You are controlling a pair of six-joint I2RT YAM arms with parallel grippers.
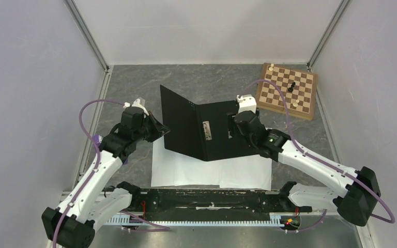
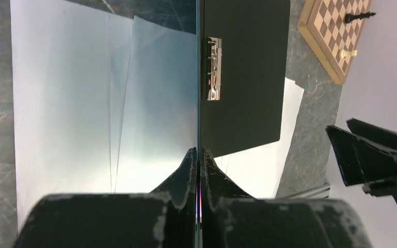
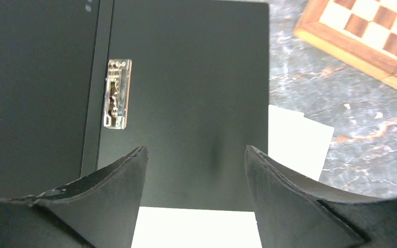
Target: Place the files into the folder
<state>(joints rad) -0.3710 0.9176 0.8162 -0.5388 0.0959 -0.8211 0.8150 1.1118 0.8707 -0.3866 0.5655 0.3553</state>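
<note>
The folder (image 1: 222,132) lies open on the table with its black inner faces and metal clip (image 1: 207,130) showing. Its right cover lies flat on the white files (image 1: 212,173). Its left cover stands upright. My left gripper (image 1: 157,128) is shut on the outer edge of that upright cover, which shows edge-on in the left wrist view (image 2: 198,77) between the fingertips (image 2: 198,151). My right gripper (image 1: 233,126) is open and empty, just above the flat right cover (image 3: 186,77), with jaws spread (image 3: 194,150). The files (image 3: 196,227) stick out under the cover's near edge and spread left of it (image 2: 62,103).
A wooden chessboard (image 1: 287,90) with a few pieces sits at the back right, close to the folder's far right corner. It also shows in the right wrist view (image 3: 362,36). Grey walls close in both sides and the back. The arm rail (image 1: 207,199) runs along the near edge.
</note>
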